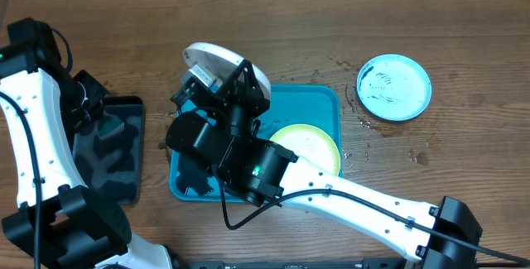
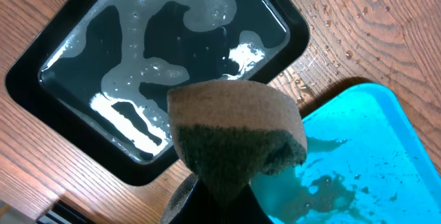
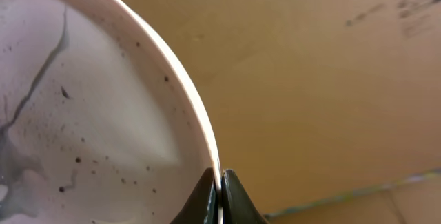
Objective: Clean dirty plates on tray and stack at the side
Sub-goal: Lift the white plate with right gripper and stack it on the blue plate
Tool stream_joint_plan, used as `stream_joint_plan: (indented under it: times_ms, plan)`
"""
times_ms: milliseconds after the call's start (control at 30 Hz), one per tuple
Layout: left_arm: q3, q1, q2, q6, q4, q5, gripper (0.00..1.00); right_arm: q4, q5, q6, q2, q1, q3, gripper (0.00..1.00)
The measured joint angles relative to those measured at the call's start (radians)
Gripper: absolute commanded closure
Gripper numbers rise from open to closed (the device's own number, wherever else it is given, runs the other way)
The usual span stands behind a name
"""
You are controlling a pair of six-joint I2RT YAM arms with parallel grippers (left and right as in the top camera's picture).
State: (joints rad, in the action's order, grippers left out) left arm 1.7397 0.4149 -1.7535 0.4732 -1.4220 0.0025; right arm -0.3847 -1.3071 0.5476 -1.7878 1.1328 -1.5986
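Note:
My right gripper is shut on the rim of the white plate and holds it tilted up above the far left corner of the turquoise tray. The plate's face shows black specks and grey smears; it also shows in the overhead view, with the right gripper at its edge. The yellow-green rimmed plate lies on the tray. The light blue plate, with black smears, lies on the table at the right. My left gripper is shut on a brown and green sponge over the black tray.
A smaller black tray holding soapy water sits left of the turquoise tray. Dark puddles lie on the turquoise tray's left part. Water drops spot the wooden table near the light blue plate. A cardboard wall stands behind.

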Motion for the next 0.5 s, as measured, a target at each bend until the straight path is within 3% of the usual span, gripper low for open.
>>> stream_joint_plan:
  times_ms: [267,500]
  plan:
    - [0.0,0.0,0.0,0.0,0.001,0.0,0.96,0.053,-0.053,0.134,0.0,0.0,0.0,0.96]
    - [0.0,0.0,0.0,0.0,0.005,0.0,0.96,0.05,-0.061,0.123,0.0,-0.001,0.0,0.96]
